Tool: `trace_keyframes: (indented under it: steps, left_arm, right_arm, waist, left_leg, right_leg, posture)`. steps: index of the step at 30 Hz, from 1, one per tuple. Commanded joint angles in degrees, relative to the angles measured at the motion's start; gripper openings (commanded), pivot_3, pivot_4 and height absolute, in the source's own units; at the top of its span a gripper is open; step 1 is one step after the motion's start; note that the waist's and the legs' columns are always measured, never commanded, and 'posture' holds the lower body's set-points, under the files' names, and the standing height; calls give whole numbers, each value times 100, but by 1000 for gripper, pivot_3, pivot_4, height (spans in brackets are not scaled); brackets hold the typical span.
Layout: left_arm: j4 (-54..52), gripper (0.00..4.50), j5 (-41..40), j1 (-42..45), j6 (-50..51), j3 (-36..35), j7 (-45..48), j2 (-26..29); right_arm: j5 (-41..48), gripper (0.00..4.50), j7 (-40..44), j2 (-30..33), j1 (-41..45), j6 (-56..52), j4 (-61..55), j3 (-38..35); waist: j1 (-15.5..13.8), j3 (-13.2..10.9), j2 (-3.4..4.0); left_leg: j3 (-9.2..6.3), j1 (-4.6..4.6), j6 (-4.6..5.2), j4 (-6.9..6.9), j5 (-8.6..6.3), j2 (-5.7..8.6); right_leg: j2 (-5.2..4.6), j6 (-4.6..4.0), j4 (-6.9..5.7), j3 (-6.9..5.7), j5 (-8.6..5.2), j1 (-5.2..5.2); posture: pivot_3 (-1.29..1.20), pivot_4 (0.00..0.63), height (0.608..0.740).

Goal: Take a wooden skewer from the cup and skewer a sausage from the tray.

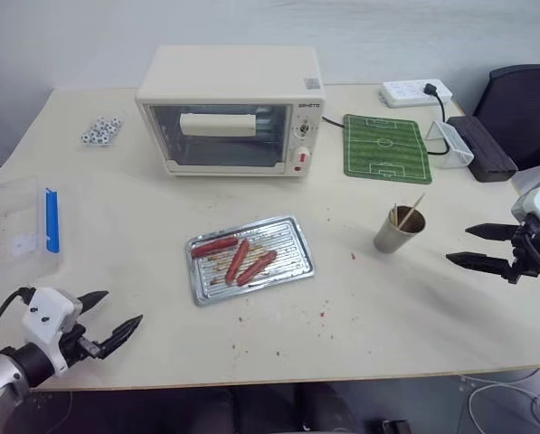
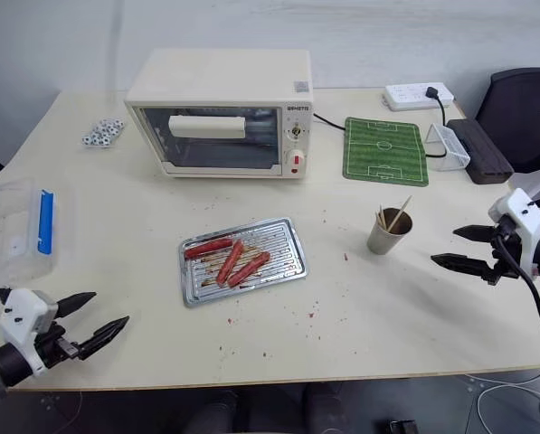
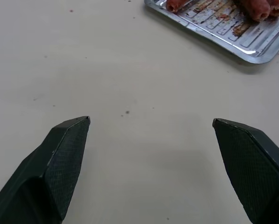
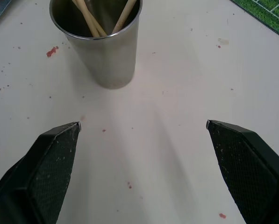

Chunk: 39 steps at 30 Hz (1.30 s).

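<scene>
Skewers [image 1: 408, 212] stand in the cup [image 1: 398, 231], several thin pale sticks leaning against its rim, their tips rising above it. The cup sits upright on the counter [image 1: 143, 271], to the right of the tray [image 1: 250, 258] and well apart from it, in front of the green pitch mat [image 1: 386, 147]. The tray lies near the middle of the counter, slightly askew, its ribbed bottom smeared with grease. Three sausages [image 1: 238, 259] lie on its left half, close together, one nearer the far rim and two side by side slanting toward the front. The right pincer [image 1: 482, 247] hovers to the right of the cup, near it but not touching, pointing toward it with its two black fingers [image 4: 55, 168] spread wide apart and nothing between them; in the right wrist view the cup stands beyond the gap between the fingertips. The left pincer [image 1: 111, 316] hangs over the front left part of the counter, well apart from the tray, its fingers also spread wide and empty; the left wrist view shows bare counter between the fingertips and a corner of the tray with sausage ends beyond. A cream toaster oven [image 1: 232, 110] stands behind the tray. A clear box with a blue clip [image 1: 21, 226] rests at the left edge. Small red crumbs dot the counter around the tray and cup.
</scene>
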State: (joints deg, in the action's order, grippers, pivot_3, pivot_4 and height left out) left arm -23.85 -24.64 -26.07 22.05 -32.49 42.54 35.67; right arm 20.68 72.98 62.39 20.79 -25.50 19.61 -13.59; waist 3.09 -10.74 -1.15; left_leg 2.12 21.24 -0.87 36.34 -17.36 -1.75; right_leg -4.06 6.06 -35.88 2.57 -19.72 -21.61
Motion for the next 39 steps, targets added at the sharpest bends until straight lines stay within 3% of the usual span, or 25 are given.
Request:
trace_keyframes:
  steps: [1,23,33,39]
  left_arm:
    - [-62,4465,116,-149,-218,53,43,-10]
    - [-4,4465,-289,477,370,-25,-389,38]
    - [-728,4465,-1595,2394,1778,374,-484,658]
    - [-979,4465,-2268,3561,2282,1035,-394,942]
  right_arm:
    - [51,4499,66,216,-74,34,-117,-218]
    - [155,4499,-220,117,-277,-181,-218,-440]
    - [1694,4499,-1210,-201,-1089,-2240,-2936,-2235]
    - [2522,4499,-2674,-776,-471,-3206,-4082,-2256]
  waist:
    - [-3,0,0]
    - [-7,0,0]
    - [-144,0,0]
    - [-131,0,-1]
  left_leg:
    - [0,0,0,0,0,0]
    - [0,0,3,12,2,2]
    - [-5,6,3,37,4,-1]
    - [-5,9,-3,68,-1,-8]
  right_leg:
    - [0,0,0,0,0,0]
    - [1,3,-10,0,1,1]
    - [10,9,-30,-1,5,3]
    - [29,18,-42,8,10,6]
  posture:
    - [0,150,740]
    - [0,150,740]
    - [0,150,740]
    - [0,150,740]
